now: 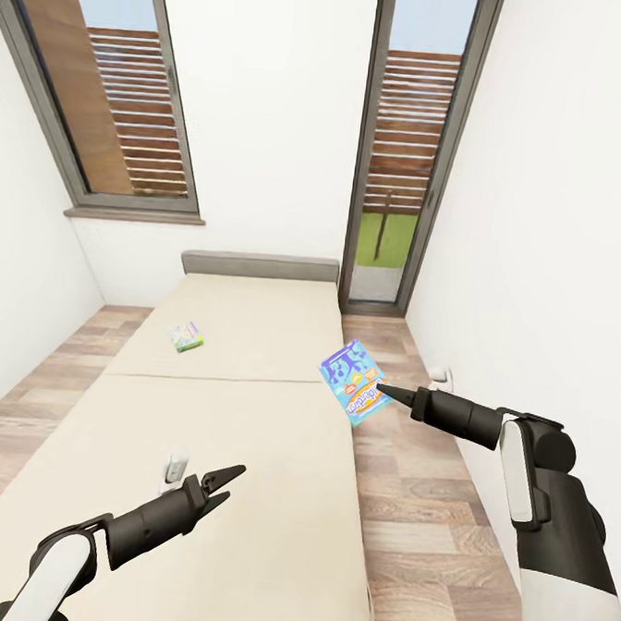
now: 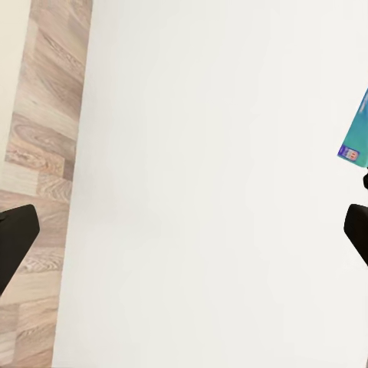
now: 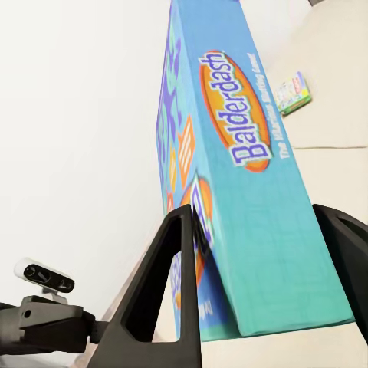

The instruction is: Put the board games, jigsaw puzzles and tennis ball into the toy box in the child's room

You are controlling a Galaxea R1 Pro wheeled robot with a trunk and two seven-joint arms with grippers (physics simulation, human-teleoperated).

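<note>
Head cam: 2 board games visible. 1st = blue "Balderdash" box (image 1: 353, 382), held by right gripper (image 1: 382, 390) at the box's lower right edge, lifted off the bed (image 1: 242, 491), hanging tilted over the bed's right edge / wood floor (image 1: 427, 504). 2nd = small green-edged box (image 1: 187, 336), lying flat on the bed's far half, left of centre, well apart from both arms.

R wrist cam: blue box (image 3: 230, 176) sits edge-on between the 2 black fingers (image 3: 165, 284), one each side, clamped on it. "Balderdash" text readable on the side face. Green-edged box (image 3: 292, 93) seen in bkgd on the mattress.

Left gripper (image 1: 229, 482): over the near-left part of the bed, fingers spread apart, nothing between them. L wrist cam agrees: 2 dark fingertips (image 2: 17, 241) at opposite frame edges, white wall (image 2: 207, 184) and strip of plank floor between, a corner of the blue box (image 2: 357, 138) at frame edge.

Room: 1 bed w/ beige mattress + grey headboard (image 1: 261, 266), 1 window (image 1: 122, 94) at left, 1 glass door (image 1: 410, 151) at right w/ slatted fence and grass outside. White walls.
</note>
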